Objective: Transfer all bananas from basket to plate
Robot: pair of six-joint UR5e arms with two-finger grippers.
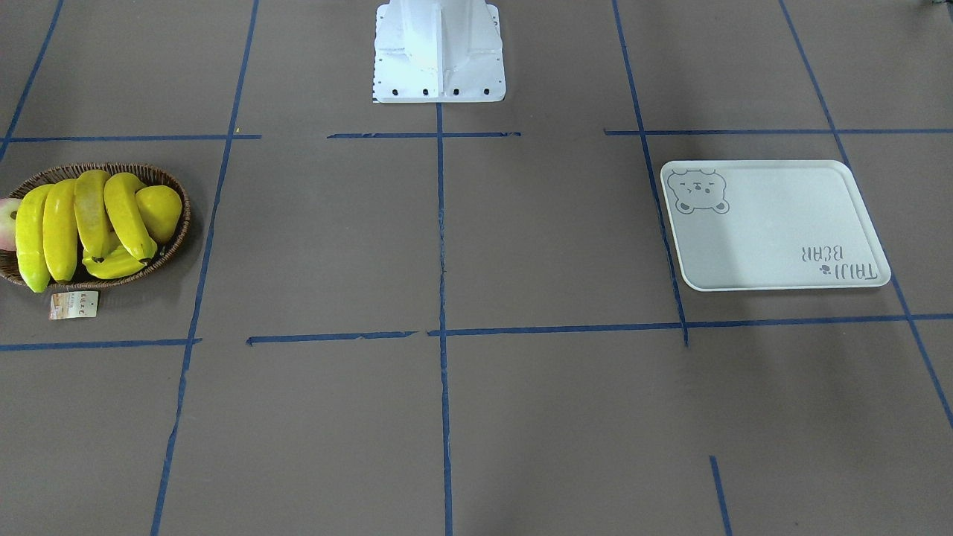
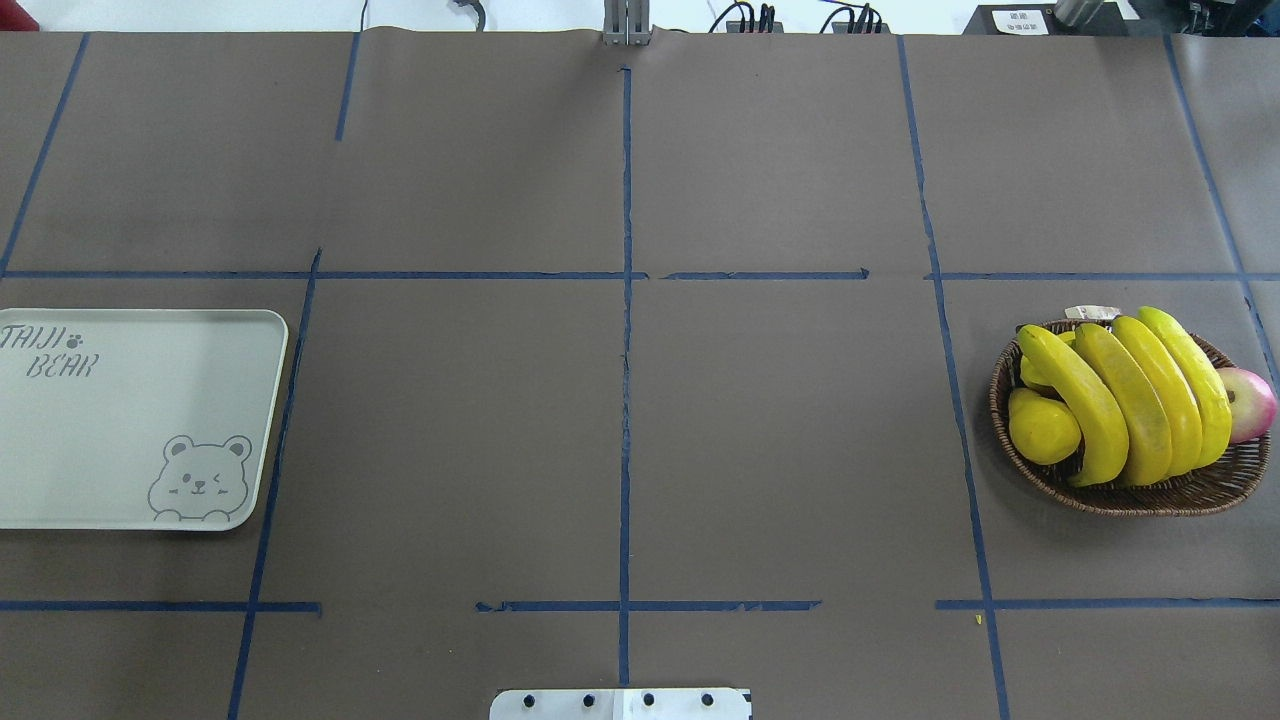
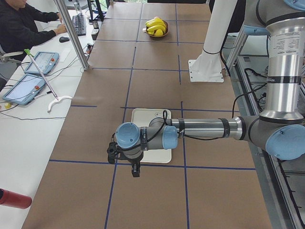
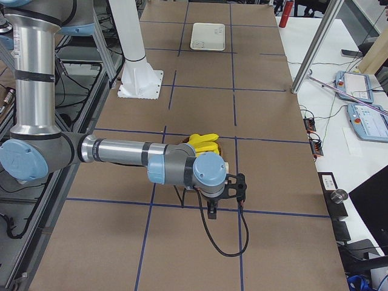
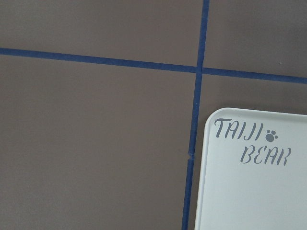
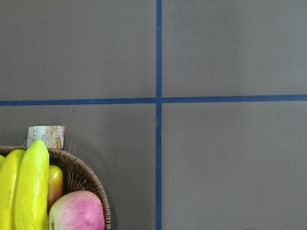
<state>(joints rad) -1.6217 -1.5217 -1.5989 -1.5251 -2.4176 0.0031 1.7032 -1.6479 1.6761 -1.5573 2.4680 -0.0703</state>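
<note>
Several yellow bananas (image 2: pixel 1130 400) lie side by side in the dark woven basket (image 2: pixel 1140 500) at the table's right end; they also show in the front view (image 1: pixel 74 223) and the right wrist view (image 6: pixel 24 187). The white bear-print plate (image 2: pixel 120 420) lies bare at the left end, and its corner shows in the left wrist view (image 5: pixel 254 191). My left gripper (image 3: pixel 125 162) hangs above the plate's outer edge. My right gripper (image 4: pixel 225 195) hangs above the table just beyond the basket. Both show only in the side views, so I cannot tell whether they are open or shut.
In the basket with the bananas are a plump yellow pear-shaped fruit (image 2: pixel 1040 430), a ridged starfruit (image 1: pixel 112 262) and a pink apple (image 2: pixel 1250 400). A paper tag (image 1: pixel 73 304) lies beside the basket. The white robot base (image 1: pixel 439 52) stands mid-table. A seated person (image 3: pixel 19 24) is at a side desk.
</note>
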